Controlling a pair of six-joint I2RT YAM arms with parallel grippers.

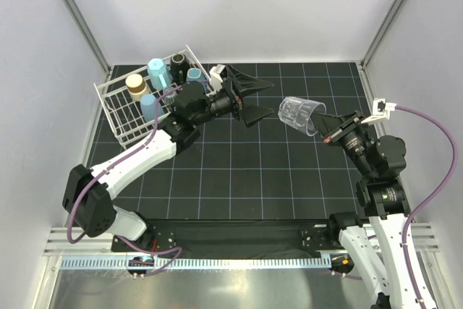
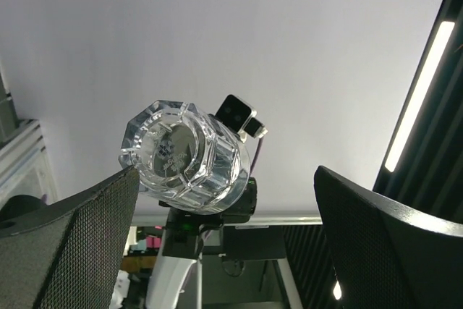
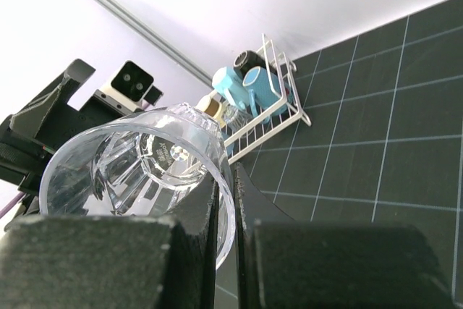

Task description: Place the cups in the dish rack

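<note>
Jaws of the right gripper are clamped on the rim wall of a clear glass. They hold it on its side in the air above the black table, with its base aimed at the left gripper. That gripper's jaws stand wide apart and hold nothing. The glass base is just short of them.

This looks like a handover, since the dish rack sits at the far left, on the left arm's side. To do it well, the left jaws should come around the faceted body near the base, centred. They should close firmly before the right lets go, because clear glass is slick.

By my count there is one glass aloft and one rack. The rack holds five sure cups: light blue tumbler, black mug, brown cup, light blue mug and second light blue mug. A clear one may sit among them, but I cannot tell.
</note>
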